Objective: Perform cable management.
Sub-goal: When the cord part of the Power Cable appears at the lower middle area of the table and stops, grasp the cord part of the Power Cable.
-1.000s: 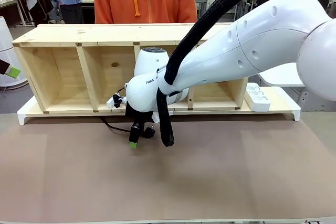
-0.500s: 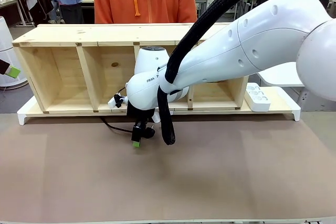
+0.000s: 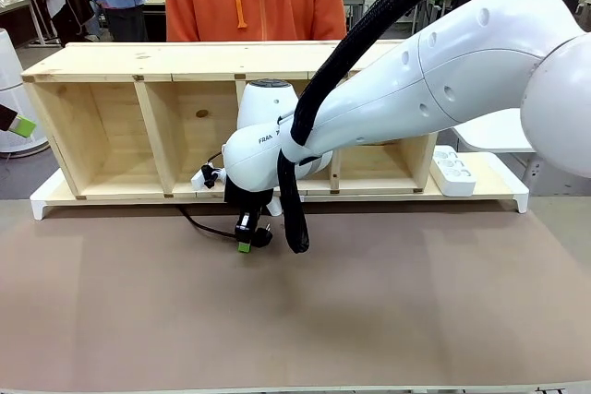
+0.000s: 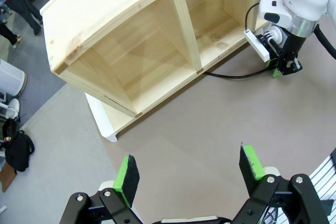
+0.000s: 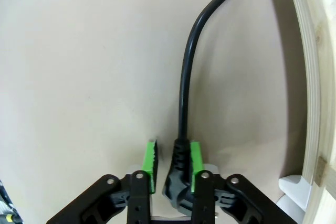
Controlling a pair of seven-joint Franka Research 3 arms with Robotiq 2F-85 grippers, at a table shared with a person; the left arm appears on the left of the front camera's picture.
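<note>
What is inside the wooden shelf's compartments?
In the wooden shelf, the two left compartments look bare. The right arm covers most of the other two, so their contents cannot be seen.

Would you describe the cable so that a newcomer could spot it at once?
A long wooden shelf lies along the far side of the table. Just in front of it, left of the middle, a thin black cable runs over the table into the shut jaws of the right gripper. Unlike the thick braided hose on the arm, it is slim, smooth and ends in a plug.
</note>
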